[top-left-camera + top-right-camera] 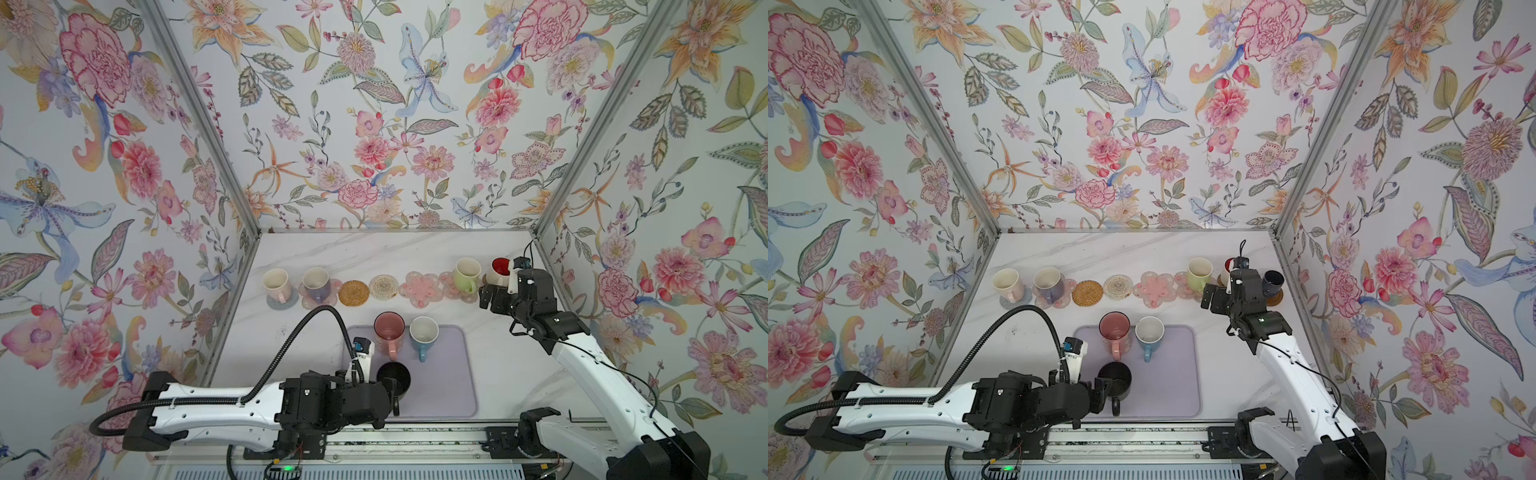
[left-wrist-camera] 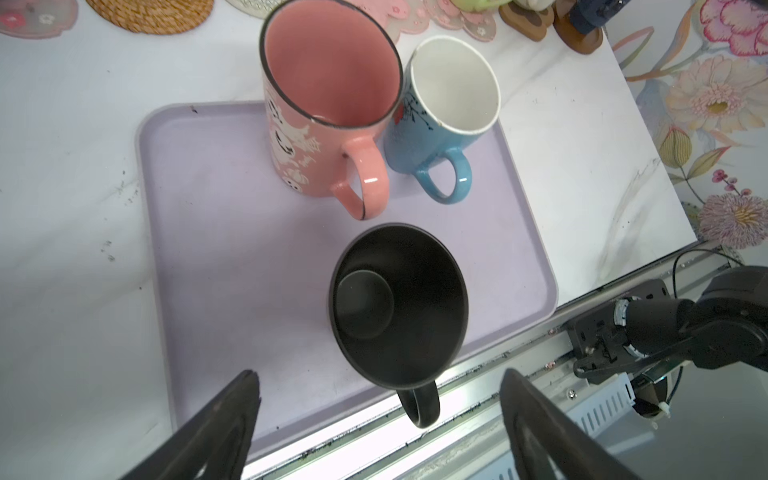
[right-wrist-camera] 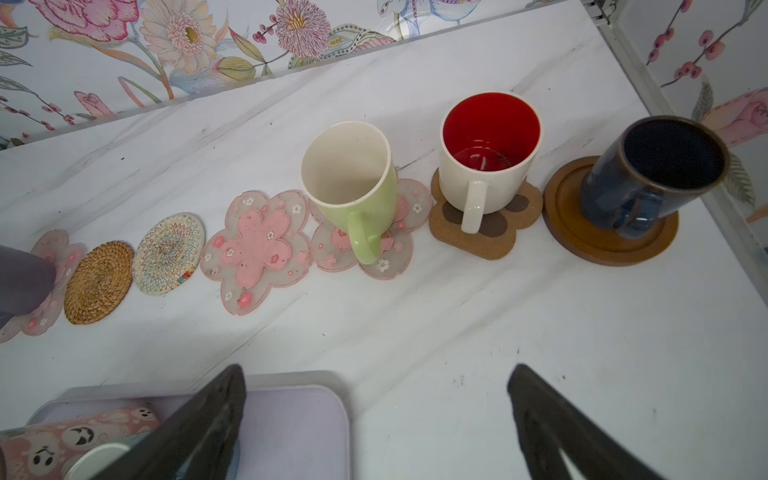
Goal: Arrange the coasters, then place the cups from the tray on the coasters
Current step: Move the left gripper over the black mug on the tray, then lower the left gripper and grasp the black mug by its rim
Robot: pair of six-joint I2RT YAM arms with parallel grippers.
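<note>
On the lavender tray (image 1: 453,374) stand a pink cup (image 1: 389,332), a blue cup (image 1: 424,334) and a black cup (image 2: 399,303). My left gripper (image 2: 378,374) is open at the black cup's near side, with its handle between the fingers, untouched. Along the back runs the row of coasters. A rattan round (image 3: 99,282), a woven round (image 3: 170,253) and a pink flower (image 3: 255,245) are bare. The green cup (image 3: 353,187), red-inside white cup (image 3: 486,153) and navy cup (image 3: 652,174) stand on coasters. My right gripper (image 3: 376,370) hangs open and empty before them.
At the row's left end a cream cup (image 1: 276,282) and a lavender cup (image 1: 316,282) sit on coasters. Flowered walls close the table at the back and both sides. A metal rail (image 1: 415,440) runs along the front edge, just in front of the tray.
</note>
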